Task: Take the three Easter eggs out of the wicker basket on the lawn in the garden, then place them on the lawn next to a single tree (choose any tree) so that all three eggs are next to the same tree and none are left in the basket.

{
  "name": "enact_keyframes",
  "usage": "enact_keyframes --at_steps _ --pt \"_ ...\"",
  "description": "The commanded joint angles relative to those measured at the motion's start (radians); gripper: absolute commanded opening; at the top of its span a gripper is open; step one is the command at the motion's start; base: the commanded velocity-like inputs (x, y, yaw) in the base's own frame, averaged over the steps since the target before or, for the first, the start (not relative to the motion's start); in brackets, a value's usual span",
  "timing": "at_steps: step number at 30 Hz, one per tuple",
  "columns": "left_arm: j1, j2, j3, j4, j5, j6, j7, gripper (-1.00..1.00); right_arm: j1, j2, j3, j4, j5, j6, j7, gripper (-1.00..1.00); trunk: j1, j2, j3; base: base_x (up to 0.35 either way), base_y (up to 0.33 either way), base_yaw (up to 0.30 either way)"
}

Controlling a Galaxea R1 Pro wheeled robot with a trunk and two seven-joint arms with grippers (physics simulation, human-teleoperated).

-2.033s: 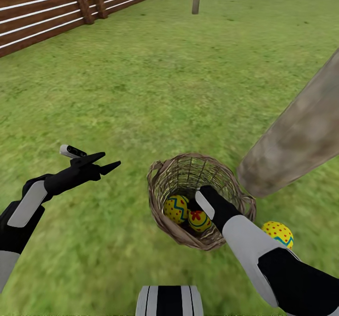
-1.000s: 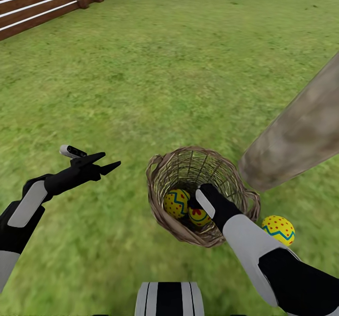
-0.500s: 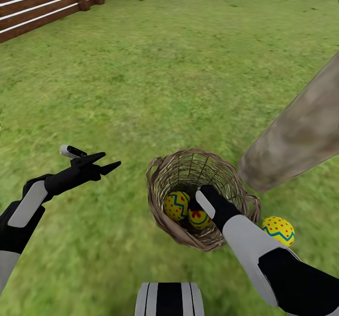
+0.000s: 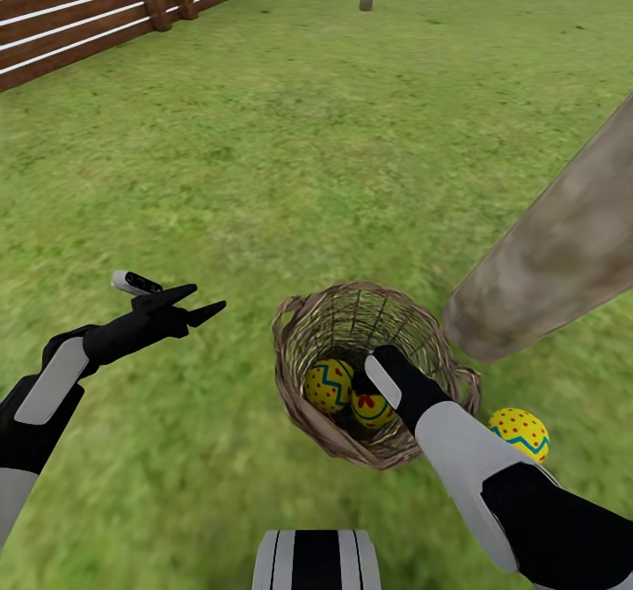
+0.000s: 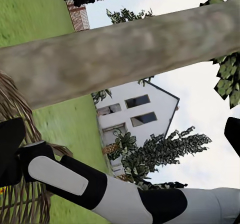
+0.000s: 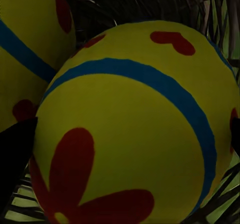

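Easter eggs: two in wicker basket (image 4: 303, 344) on lawn (image 4: 290, 159), third (image 4: 519, 433) on grass beside tree trunk (image 4: 554, 256). No readable writing. Your right gripper (image 4: 362, 389) sits inside basket, jaws straddling flowered egg (image 6: 135, 129), contact probably, unclear. Left gripper (image 4: 195, 303) hovers, jaws apart, empty.

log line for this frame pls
phase: reach second egg | right gripper: inside wicker basket, straddling flower-marked egg | left gripper: open, idle | eggs in basket: two | egg on lawn by tree trunk

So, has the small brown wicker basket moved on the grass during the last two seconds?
No. The small brown wicker basket keeps its place beside the grey-tan tree trunk; only the camera tilts a little.
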Motion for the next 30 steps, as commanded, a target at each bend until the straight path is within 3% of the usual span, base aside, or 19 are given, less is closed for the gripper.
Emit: enact_keyframes --at_steps 1,7,22,30 --pt "-0.001 0.001 -0.002 0.001 0.003 0.004 -0.002 1.00 -0.001 -0.001 0.006 -0.001 -0.012 0.002 -0.009 -1.00 0.000 0.000 -0.001 0.000 0.000 0.000" --pt "-0.001 0.001 -0.002 0.001 0.003 0.004 -0.002 1.00 -0.001 0.000 0.006 -0.001 -0.013 0.002 -0.009 -1.00 -0.001 0.000 0.003 0.000 0.000 0.000" --pt "-0.001 0.001 -0.002 0.004 0.003 0.004 -0.002 1.00 0.000 0.001 0.004 -0.011 -0.011 0.006 -0.009 -1.00 -0.007 0.003 0.061 0.000 0.000 0.000" --pt "0.037 0.009 0.003 0.036 0.001 -0.002 -0.007 1.00 -0.034 0.004 -0.002 -0.031 -0.007 -0.011 0.014 -1.00 -0.008 0.004 0.065 0.000 0.000 0.000"
